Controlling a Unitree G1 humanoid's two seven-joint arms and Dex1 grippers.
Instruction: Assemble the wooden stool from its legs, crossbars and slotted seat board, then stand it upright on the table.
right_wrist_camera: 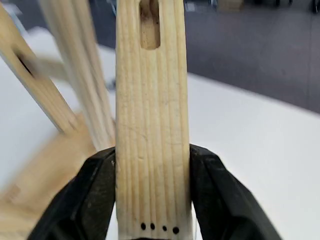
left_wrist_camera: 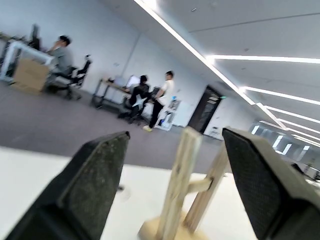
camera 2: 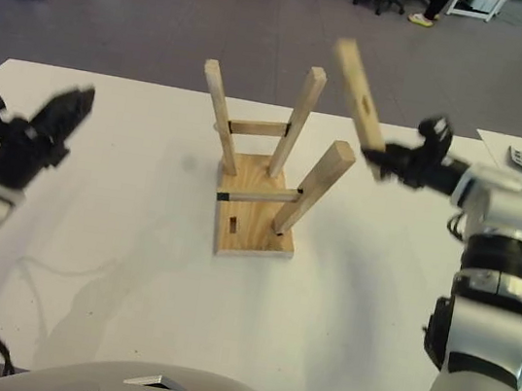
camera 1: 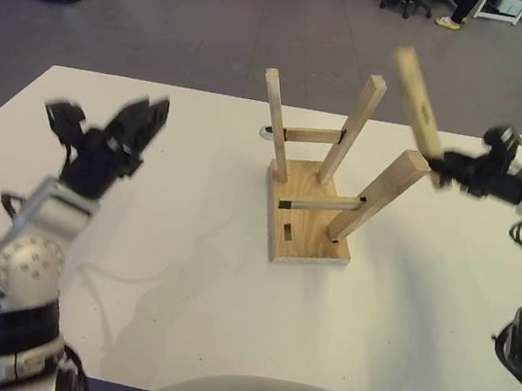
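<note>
Stool leg (camera 1: 417, 103) in right claw (camera 1: 439, 168), long axis near-upright, top leftward (slot high)

Bright ceiling light strips (left_wrist_camera: 265, 59) cast soft shadows.

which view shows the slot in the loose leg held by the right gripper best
Right wrist view: the leg sits close up in the right gripper, its slot plain. Both eye views show the whole leg, tilted, the slot too small to tell. The left wrist view faces the stool's fitted legs.
</note>
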